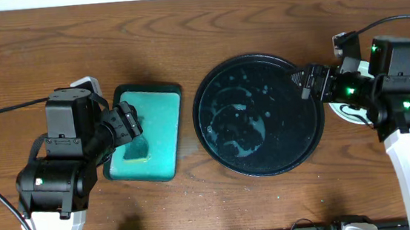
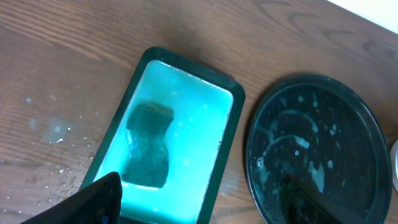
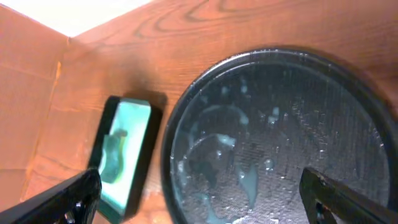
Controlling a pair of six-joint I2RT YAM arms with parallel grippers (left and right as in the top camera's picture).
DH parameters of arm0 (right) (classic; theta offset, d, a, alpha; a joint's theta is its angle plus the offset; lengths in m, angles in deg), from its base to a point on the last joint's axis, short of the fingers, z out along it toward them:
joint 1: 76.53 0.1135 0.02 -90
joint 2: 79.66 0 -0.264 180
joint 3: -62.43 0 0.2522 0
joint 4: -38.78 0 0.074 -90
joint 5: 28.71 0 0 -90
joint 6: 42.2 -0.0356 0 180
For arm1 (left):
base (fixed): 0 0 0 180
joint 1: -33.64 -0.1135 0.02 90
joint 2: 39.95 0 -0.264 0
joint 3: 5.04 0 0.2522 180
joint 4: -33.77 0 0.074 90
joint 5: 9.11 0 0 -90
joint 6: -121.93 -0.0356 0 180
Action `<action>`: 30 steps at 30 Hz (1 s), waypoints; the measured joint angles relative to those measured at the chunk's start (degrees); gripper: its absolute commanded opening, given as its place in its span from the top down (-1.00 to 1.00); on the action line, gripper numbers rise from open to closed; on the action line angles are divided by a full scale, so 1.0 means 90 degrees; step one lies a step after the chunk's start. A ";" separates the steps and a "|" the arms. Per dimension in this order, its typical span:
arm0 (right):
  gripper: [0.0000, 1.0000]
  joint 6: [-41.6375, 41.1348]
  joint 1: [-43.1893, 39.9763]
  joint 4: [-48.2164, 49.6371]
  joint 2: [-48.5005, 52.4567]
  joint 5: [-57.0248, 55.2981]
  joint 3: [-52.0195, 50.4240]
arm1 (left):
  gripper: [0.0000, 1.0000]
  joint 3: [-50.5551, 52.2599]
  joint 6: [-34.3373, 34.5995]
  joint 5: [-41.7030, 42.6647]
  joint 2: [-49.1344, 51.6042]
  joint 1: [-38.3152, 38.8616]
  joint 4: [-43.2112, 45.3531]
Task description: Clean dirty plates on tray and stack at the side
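Observation:
The black tray [image 1: 297,146] lies at the table's middle, wet with teal smears and bearing no plate; it also fills the right wrist view [image 3: 298,112] and shows in the left wrist view [image 2: 339,118]. Of the plates, only a pale edge [image 1: 345,116] shows, right of the tray, beneath my right arm. My right gripper [image 1: 304,84] hangs open and empty over the tray's right rim, its fingers wide apart [image 3: 202,202]. Open and empty too, my left gripper [image 1: 128,124] hovers above the green tub [image 2: 199,208].
A dark green rectangular tub [image 1: 179,125] of teal liquid stands left of the tray, with a sponge [image 2: 149,146] lying in it. Water drops speckle the wood left of the tub [image 2: 56,130]. Cables run off both table sides.

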 measured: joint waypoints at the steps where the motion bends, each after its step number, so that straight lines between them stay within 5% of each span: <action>1: -0.98 0.0036 0.0000 0.0527 -0.0160 -0.0022 -0.0335 | -0.61 0.0000 0.0000 0.0000 0.0000 0.0000 0.0000; 7: -0.99 0.0221 0.0029 0.2713 -0.1991 -0.0068 -0.2657 | -0.61 0.0000 0.0000 0.0002 0.0000 0.0000 0.0000; 15: -0.99 0.1229 0.0029 0.2951 -0.5408 -0.0369 -0.4694 | -0.61 0.0000 0.0000 0.0002 0.0012 0.0000 0.0000; 24: -0.99 0.1472 0.0146 0.3269 -0.7424 -0.1100 -0.6475 | -0.61 0.0000 0.0000 0.0002 0.0010 0.0000 -0.0002; 30: -0.99 0.1564 0.0767 0.3956 -0.7606 -0.1817 -0.6914 | -0.61 0.0000 0.0000 0.0002 0.0010 0.0000 -0.0002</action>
